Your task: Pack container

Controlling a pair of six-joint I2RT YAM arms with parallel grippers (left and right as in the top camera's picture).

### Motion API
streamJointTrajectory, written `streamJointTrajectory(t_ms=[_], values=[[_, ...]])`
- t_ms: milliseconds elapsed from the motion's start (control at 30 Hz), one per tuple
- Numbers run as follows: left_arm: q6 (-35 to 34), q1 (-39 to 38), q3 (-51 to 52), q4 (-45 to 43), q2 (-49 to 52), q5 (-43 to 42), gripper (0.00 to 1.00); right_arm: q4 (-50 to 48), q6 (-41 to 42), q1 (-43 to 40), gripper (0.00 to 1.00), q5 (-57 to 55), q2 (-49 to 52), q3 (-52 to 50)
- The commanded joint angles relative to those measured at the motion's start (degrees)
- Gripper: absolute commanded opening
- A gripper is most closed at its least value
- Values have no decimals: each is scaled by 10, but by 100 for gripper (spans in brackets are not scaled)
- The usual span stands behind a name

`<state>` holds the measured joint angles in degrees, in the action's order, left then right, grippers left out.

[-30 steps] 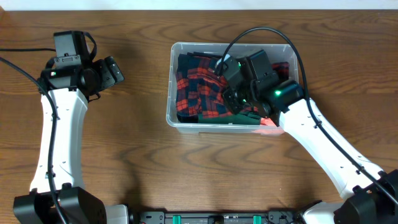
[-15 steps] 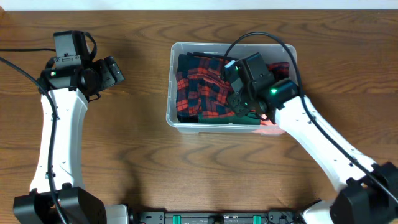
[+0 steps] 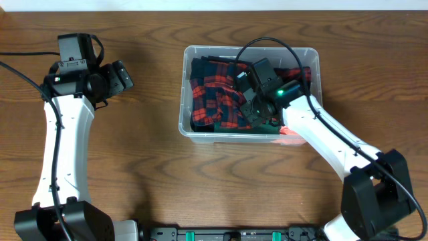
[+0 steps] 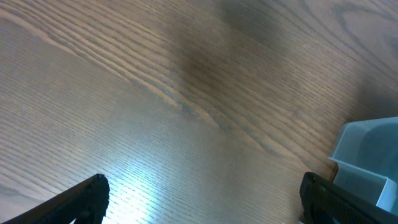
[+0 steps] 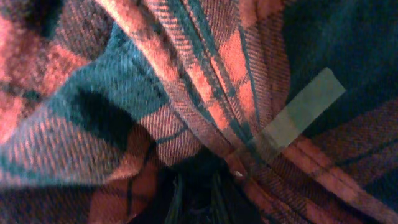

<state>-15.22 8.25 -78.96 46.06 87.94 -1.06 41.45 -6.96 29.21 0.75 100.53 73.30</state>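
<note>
The packing step was in hand: the right gripper was sunk into the container, its tips buried in the red-and-dark plaid cloth bunched directly beneath and around it. From the wrist view the folds filled the frame right up against the gripper, so I could not tell how far apart its fingers stood or whether they had any cloth between them.

The left gripper hung wide open over bare table, holding nothing, with the container well off to its side, a corner just showing at the edge of its wrist view.

As a judgement, the cloth looked mostly in, and the next move called for closing the right gripper on the cloth inside the container.

A pale strip of tape or tag lay on the cloth ahead of the right gripper; no writing on it was legible.
</note>
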Motion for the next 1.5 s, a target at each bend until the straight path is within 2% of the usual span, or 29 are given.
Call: streamJointTrajectory(t_ms=[0,233,433,500,933,1233,1467], values=[[-1,2,-2,1,-4,9,98,-5,-4,3,17,-10,56,-12],[-1,2,-2,1,-4,9,98,-17,-5,3,17,-10,104,-12],[-1,2,-2,1,-4,9,98,-26,-5,3,7,-10,136,-12],[-1,2,-2,1,-4,9,98,-27,-5,3,4,-10,140,-12],[-1,2,-2,1,-4,9,98,-13,-4,3,1,-10,135,-1],[-1,2,-2,1,-4,9,98,99,-3,4,1,-9,69,118],[-1,2,-2,1,-4,9,98,73,35,5,1,-9,-2,212]])
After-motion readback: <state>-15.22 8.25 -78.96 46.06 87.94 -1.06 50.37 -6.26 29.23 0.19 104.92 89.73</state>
